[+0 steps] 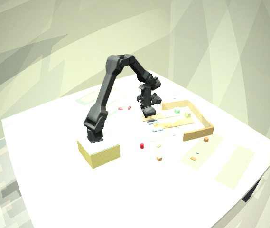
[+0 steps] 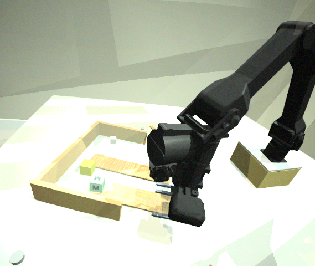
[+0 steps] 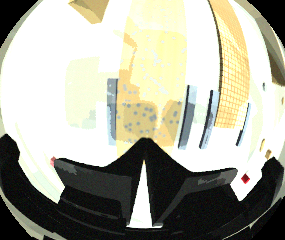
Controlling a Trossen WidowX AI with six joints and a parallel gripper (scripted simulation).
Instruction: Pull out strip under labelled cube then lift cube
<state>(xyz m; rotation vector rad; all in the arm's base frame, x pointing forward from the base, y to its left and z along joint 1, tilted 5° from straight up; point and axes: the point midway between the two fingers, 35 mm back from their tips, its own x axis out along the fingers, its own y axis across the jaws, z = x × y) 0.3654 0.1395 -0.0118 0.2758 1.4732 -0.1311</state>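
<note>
The mint cube marked M point(image 1: 177, 110) point(image 2: 96, 184) appears to rest on the far end of the speckled strip point(image 1: 162, 116) point(image 2: 147, 199) point(image 3: 152, 70). The strip's near part sticks out of the tray's open side. A grid-patterned strip point(image 1: 176, 123) point(image 2: 117, 167) point(image 3: 233, 65) lies apart, alongside it. A yellow cube point(image 1: 187, 114) point(image 2: 87, 167) stands near the back wall, close to the mint cube. My gripper point(image 1: 149, 114) point(image 2: 186, 217) point(image 3: 146, 145) is shut, points down and is at the speckled strip's near end. Whether its tips touch the strip cannot be told.
A three-sided wooden wall point(image 1: 198, 133) point(image 2: 74, 199) surrounds the strips' far ends. Slim blue-grey bars point(image 1: 157, 130) point(image 2: 159, 214) point(image 3: 187, 117) flank the strips' near ends. A small white cube point(image 2: 113, 139) is inside the wall. A red cylinder point(image 1: 142, 146) and an orange cube point(image 1: 159, 158) lie outside.
</note>
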